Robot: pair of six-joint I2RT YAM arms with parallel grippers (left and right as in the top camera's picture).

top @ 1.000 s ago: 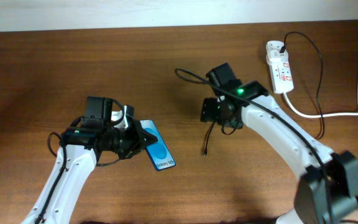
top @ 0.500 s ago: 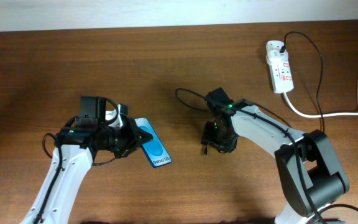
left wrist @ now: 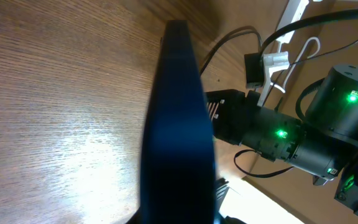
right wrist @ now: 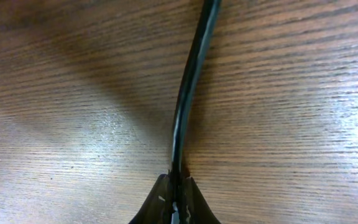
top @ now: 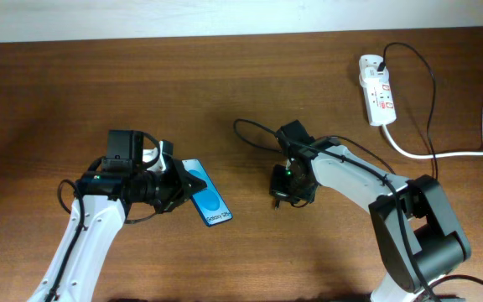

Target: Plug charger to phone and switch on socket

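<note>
The phone [top: 207,197], blue screen up and tilted, is held at its upper end by my left gripper [top: 180,179], which is shut on it. In the left wrist view the phone [left wrist: 178,124] shows edge-on as a dark blue slab above the table. The charger cable [top: 430,92] runs from its black plug in the socket [top: 376,89] at the back right, loops down and comes back to the table's middle. My right gripper [top: 282,195] is shut on the charger cable [right wrist: 188,93] near its free end, low over the wood. The connector tip is hidden.
A thick white cord [top: 443,153] leads from the socket to the right edge. The right arm [left wrist: 291,134], with green lights, shows beyond the phone in the left wrist view. The wooden table [top: 74,84] meets a white wall at the back.
My right gripper dropped onto the cable near its free end and shut on it. The left gripper drew the phone slightly left and has held still since.
</note>
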